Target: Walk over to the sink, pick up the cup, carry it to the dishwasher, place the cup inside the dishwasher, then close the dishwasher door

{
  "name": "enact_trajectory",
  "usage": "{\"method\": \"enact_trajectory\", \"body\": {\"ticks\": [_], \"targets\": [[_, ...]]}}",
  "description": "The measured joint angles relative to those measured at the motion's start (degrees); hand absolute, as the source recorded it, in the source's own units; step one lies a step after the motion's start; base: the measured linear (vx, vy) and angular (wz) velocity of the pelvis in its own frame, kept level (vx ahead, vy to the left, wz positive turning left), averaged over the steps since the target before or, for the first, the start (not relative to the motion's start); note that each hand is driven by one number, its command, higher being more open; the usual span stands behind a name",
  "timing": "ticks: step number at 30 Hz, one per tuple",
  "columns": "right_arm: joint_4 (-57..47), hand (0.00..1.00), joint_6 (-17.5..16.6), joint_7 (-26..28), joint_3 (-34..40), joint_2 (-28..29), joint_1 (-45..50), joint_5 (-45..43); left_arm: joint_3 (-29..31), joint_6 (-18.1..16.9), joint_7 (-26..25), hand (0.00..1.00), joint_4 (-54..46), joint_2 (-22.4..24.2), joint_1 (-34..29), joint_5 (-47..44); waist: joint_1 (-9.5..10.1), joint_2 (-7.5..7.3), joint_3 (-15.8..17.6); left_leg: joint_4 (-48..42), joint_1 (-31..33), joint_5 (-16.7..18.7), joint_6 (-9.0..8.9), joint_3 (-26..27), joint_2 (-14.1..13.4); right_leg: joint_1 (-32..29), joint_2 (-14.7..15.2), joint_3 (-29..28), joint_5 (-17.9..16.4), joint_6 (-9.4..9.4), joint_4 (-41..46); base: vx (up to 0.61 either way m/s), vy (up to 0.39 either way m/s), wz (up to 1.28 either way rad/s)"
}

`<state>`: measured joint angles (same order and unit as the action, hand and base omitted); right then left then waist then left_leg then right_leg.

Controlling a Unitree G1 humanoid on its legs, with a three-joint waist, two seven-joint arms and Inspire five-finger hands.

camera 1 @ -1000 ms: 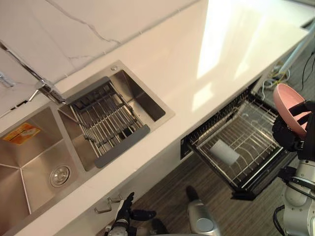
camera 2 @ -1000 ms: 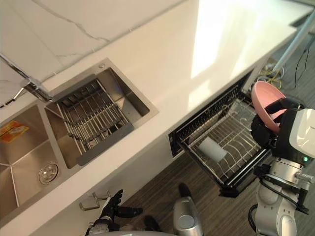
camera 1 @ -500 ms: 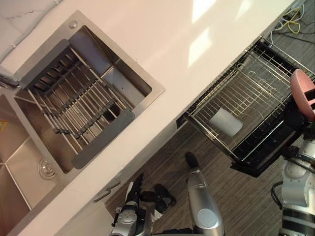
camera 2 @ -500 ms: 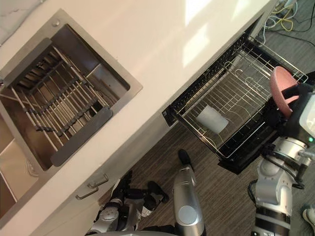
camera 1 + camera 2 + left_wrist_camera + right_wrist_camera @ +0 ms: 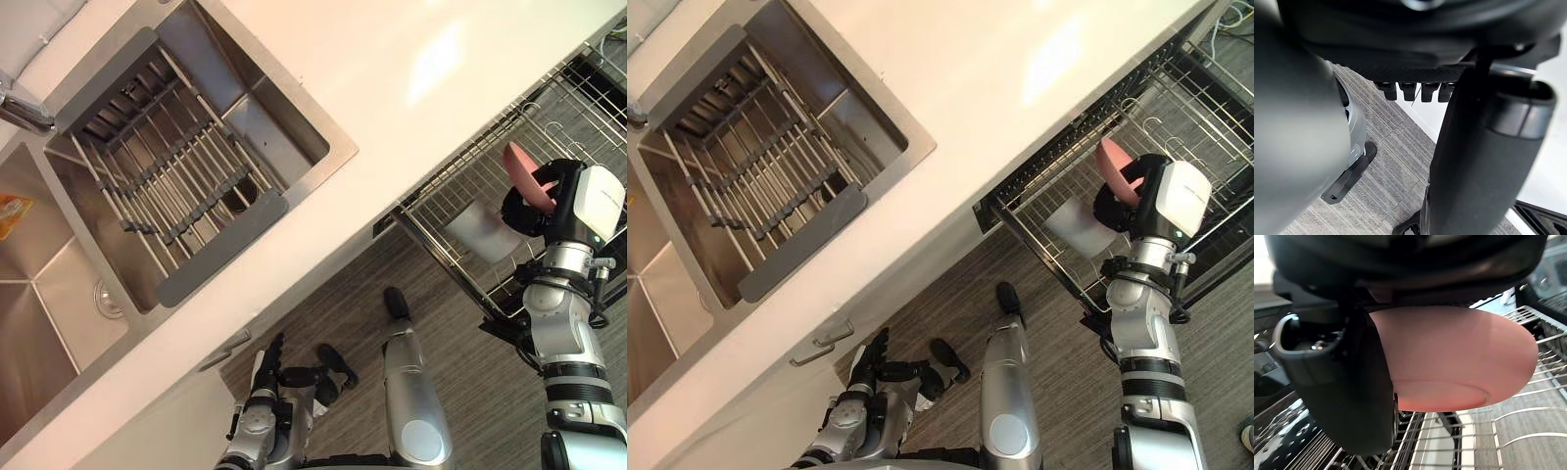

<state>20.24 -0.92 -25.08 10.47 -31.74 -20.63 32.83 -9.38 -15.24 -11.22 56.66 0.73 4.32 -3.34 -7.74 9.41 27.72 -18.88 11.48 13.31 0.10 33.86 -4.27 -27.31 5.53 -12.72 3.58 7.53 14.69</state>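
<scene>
The right hand (image 5: pixel 530 209) curls round the pink cup (image 5: pixel 520 176), holding it tilted above the pulled-out dishwasher rack (image 5: pixel 436 250), near a white cup (image 5: pixel 480 231) lying by its front edge; the left hand (image 5: pixel 266 354) hangs low, fingers loosely spread.

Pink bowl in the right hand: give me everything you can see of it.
The pink bowl is plain, smooth and matte, plastic or ceramic by the look, with a rounded wall narrowing to a flat foot ring. It is tipped on edge, underside towards the wrist camera. The right hand grips its rim, thumb on the outer wall. It hangs over the pulled-out dishwasher rack, apparently touching no wire, near a white cup lying in the rack.
</scene>
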Motion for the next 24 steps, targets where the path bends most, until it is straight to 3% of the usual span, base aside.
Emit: {"method": "enact_trajectory", "body": {"ticks": [13,24], "targets": [[6.4,0.00,0.7,0.1,-1.5,-3.9,-5.4,0.0,0.0,-0.7,-0.1,1.00,-0.1,0.1,1.1,0.0,2.00,0.76,0.1,-1.4,2.8,-0.5,0.82,-2.3,0.5,-1.0,1.7,2.1,0.5,0.17,0.2,-0.01,-0.009,0.11],[8.3,0.00,2.7,-0.5,1.9,-3.9,-4.6,0.0,0.1,-0.7,-0.5,1.00,-0.3,0.5,1.6,0.0,2.42,1.48,0.4,-1.9,4.6,-0.8,1.28,-3.0,0.9,-2.6,2.4,2.4,0.5,0.25,1.3,0.00,-0.013,0.05]]}}
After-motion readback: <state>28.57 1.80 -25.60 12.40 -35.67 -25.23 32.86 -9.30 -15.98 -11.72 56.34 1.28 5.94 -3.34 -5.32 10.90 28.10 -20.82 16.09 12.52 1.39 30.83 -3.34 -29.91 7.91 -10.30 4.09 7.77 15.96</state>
